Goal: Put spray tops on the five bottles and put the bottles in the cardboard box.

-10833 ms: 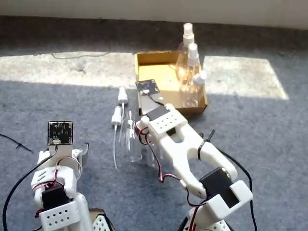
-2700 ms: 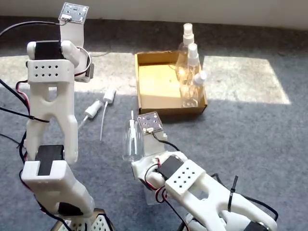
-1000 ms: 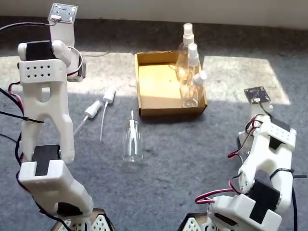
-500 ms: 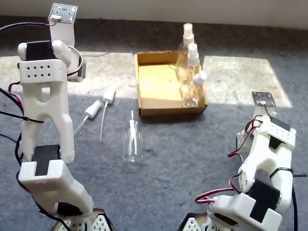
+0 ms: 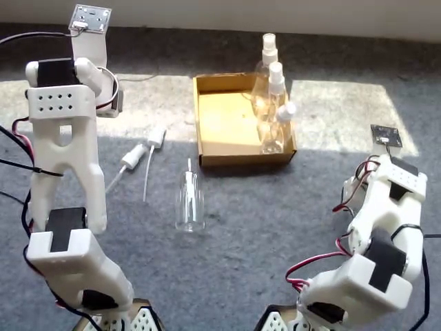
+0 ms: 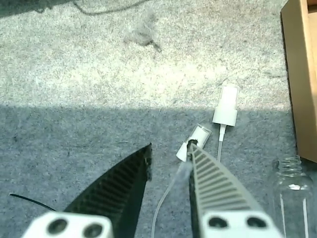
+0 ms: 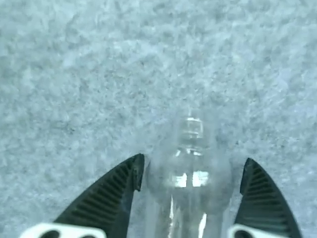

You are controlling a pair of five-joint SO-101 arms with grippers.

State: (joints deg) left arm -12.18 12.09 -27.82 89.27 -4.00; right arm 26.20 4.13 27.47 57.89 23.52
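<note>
Your left gripper (image 6: 169, 145) hangs with its jaws apart over two loose spray tops (image 6: 225, 103) lying on the carpet (image 5: 275, 214), left of the cardboard box (image 5: 201, 131). Your right gripper (image 7: 193, 159) is open over a clear bottle (image 7: 190, 186) — off to the box's right. Three topped bottles (image 5: 278, 86) stand along the box's right side; an uncapped bottle (image 5: 189, 200) lies just in front of it

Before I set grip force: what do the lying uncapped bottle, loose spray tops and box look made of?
Clear lying uncapped bottle: glossy transparent plastic, possibly glass; grey carpet shows through.
White spray tops: smooth opaque plastic, translucent dip tubes.
Shallow brown box: matte cardboard, judging by tan folded walls.
</note>
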